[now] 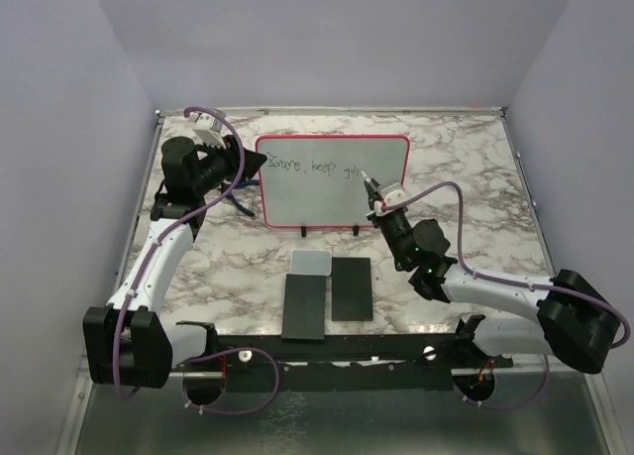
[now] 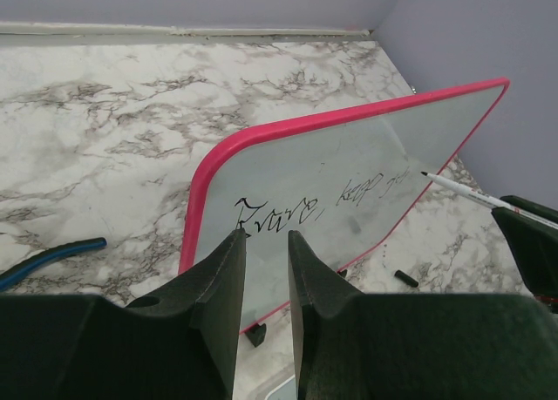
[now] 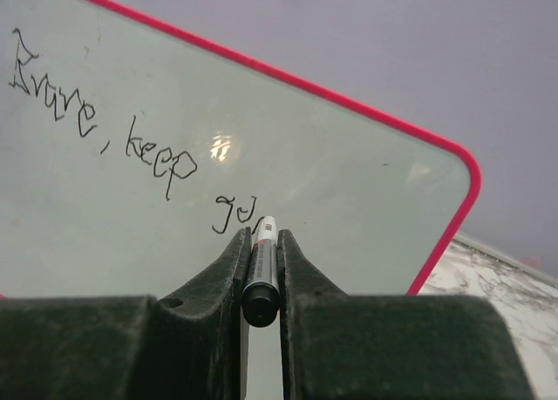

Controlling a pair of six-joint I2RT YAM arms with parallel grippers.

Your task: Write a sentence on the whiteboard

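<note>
1. Right gripper (image 3: 261, 243): clamping shut on marker (image 3: 261, 274), barrel lying along the fingers, tip pointing up and away at the writing surface.
2. Resting marker tip on or just off whiteboard (image 3: 349, 182), right after the last letters; contact too fine to tell.
3. Standing upright on small black feet (image 1: 302, 232) at the far middle of table (image 1: 475, 168), whiteboard running long axis left to right, face turned toward both arms.
4. Reading sentence (image 3: 105, 125) roughly as "Bravo, keep go", sitting along the upper part and ending about two-thirds of the way across; looking unfinished, with blank white lying to the right of the tip.
5. Left gripper (image 2: 266, 274): holding nothing, fingers a little apart in front of the whiteboard's left part.
6. Judging the coming move: sliding the tip rightward along the same line, right arm being nearer the blank part.
7. Lying in front, well apart from the tip: grey pad (image 1: 312, 262), black slabs (image 1: 302, 311); blue cord (image 2: 52, 254) beside left arm. Seeing no blocker rightward.
</note>
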